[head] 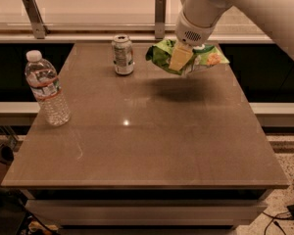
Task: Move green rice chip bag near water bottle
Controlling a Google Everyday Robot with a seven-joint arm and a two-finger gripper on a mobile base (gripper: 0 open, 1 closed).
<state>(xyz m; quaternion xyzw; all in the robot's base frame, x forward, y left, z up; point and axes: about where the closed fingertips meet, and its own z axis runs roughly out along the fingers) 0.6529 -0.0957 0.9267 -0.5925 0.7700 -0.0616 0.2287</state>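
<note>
The green rice chip bag (162,56) is a crinkled light-green foil bag with orange chip pictures. It hangs above the far right part of the table, with its shadow on the tabletop below. My gripper (180,58) is shut on the bag's middle, with a pale yellow finger across it. The white arm comes in from the upper right. The water bottle (46,89) stands upright at the table's left edge, clear and ribbed with a white cap, far to the left of the bag.
A silver drink can (123,55) stands upright at the far middle of the brown table (147,141), just left of the bag. A rail with metal posts (159,10) runs behind the table. Dark gaps lie on both sides.
</note>
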